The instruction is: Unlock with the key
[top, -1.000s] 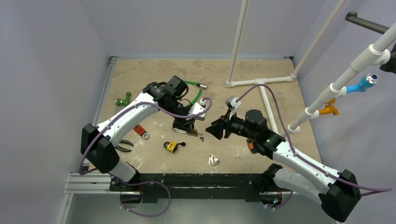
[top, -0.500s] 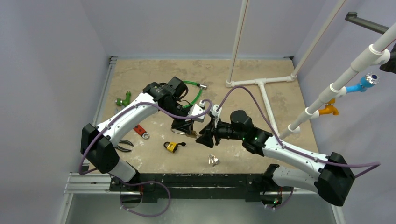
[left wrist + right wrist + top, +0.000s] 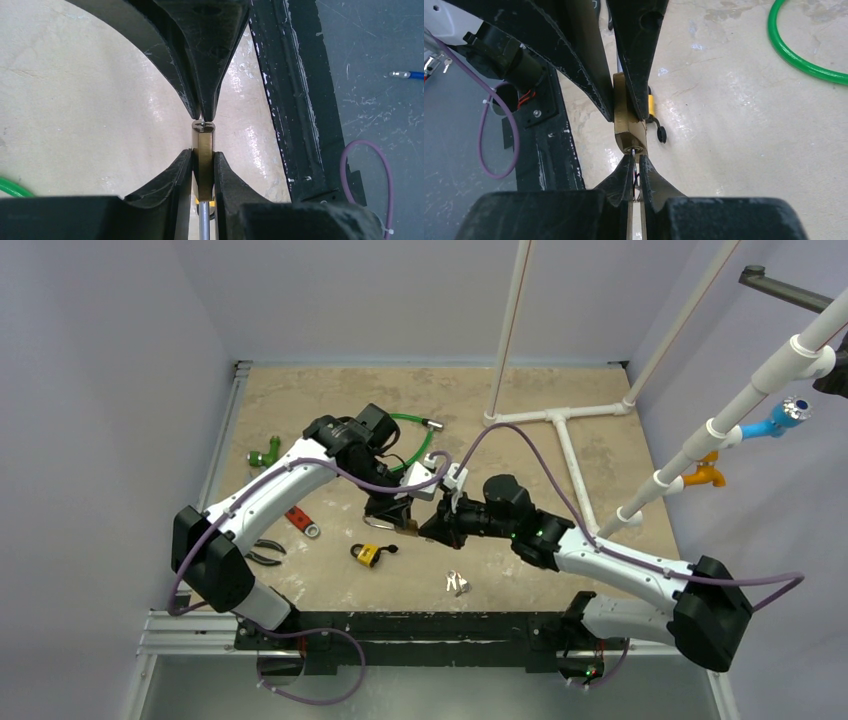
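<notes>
Brass padlock (image 3: 626, 129) is held off the table (image 3: 560, 570), clamped across its flat sides by the left gripper (image 3: 204, 155), whose jaws are closed on the lock's body. The left wrist view shows that grip edge-on, with a steel rod, apparently the shackle, running down between the fingers.

The right wrist view shows the other face. The keyhole end of the lock points toward the right gripper (image 3: 634, 163), which is pinched shut on a thin key (image 3: 632, 159). The key's tip sits at the keyhole, but how far it has gone in cannot be told.

From above, the two grippers meet nose to nose near the middle of the table, and the lock is partly in view and the key mostly hidden between them.

The top view shows what lies around them:
- a small yellow padlock (image 3: 367, 555) just in front of the left gripper
- a loose bunch of silver keys (image 3: 457, 583) nearer the front edge
- pliers (image 3: 265, 552) and a red-handled tool (image 3: 300, 522) to the left
- a green cable (image 3: 421, 443) behind the left arm
- a white pipe frame (image 3: 560, 415) at the right rear
</notes>
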Motion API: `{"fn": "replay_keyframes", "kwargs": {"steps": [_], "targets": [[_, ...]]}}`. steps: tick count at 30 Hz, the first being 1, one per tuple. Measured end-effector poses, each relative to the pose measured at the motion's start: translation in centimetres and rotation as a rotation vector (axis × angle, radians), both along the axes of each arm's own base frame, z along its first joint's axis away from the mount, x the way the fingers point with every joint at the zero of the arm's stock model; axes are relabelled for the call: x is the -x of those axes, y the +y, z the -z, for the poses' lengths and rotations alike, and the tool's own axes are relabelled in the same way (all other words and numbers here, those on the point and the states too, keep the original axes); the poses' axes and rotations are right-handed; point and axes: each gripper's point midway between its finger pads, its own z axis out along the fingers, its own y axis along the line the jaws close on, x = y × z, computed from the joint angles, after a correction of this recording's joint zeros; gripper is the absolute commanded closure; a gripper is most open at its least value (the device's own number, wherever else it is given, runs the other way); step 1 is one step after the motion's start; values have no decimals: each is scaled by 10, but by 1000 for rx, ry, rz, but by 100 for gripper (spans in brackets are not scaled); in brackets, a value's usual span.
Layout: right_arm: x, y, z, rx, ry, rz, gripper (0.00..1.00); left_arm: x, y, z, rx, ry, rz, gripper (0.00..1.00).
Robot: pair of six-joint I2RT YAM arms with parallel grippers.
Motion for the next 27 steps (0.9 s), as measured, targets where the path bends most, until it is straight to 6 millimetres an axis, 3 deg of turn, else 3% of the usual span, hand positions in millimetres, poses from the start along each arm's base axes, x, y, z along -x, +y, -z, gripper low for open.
{"fn": "replay_keyframes", "kwargs": {"steps": [11,18,27], "targets": [[-9,-28,-15,-12,15,213,100,-16,-15,3,86,-109,-4,100],[-12,-48,-6,-23,128,375,100,-29,-27,17,128,-172,-3,100],[-4,-58,18,38,181,388,100,-58,1,54,-86,-246,-89,100]]}}
